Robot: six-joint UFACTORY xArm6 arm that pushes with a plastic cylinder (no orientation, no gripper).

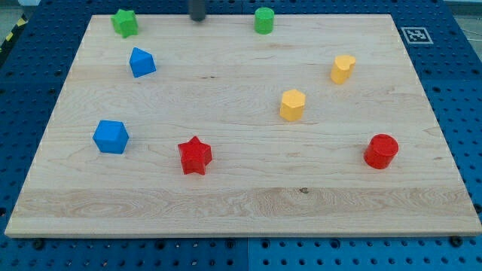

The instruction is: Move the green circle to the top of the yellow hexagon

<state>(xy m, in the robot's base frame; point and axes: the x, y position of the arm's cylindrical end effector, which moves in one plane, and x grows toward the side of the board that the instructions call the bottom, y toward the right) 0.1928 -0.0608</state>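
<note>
Up top, my tip at board's edge — no fingers, holding nothing, green circle right, yellow hexagon below.

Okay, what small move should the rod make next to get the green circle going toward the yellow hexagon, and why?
Probably slide my tip toward the view's right, around to the far top side of the green circle block. The tip now sits at the view's top edge, left of that block, apart from it. The yellow hexagon block lies below and slightly right, so a push needs to come from above.
</note>
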